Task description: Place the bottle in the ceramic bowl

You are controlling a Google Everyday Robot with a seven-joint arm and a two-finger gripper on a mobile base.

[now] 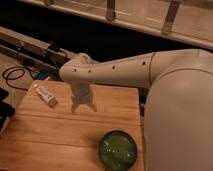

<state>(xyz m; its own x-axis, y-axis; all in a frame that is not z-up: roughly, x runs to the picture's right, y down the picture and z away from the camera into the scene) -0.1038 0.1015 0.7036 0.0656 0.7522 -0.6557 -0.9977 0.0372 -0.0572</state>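
A small slim white bottle (44, 94) with a reddish mark lies on its side near the far left corner of the wooden table (45, 132). The glossy dark-green ceramic bowl (118, 149) sits at the table's near right edge, its speckled inside showing nothing in it. My gripper (83, 107) hangs fingers-down over the table's far middle, to the right of the bottle and apart from it. Its fingers are spread open with nothing between them.
My white arm (165, 75) reaches in from the right and fills that side of the view. Left of the table, black cables (15, 76) lie on the floor. A dark rail and metal framing run along the back.
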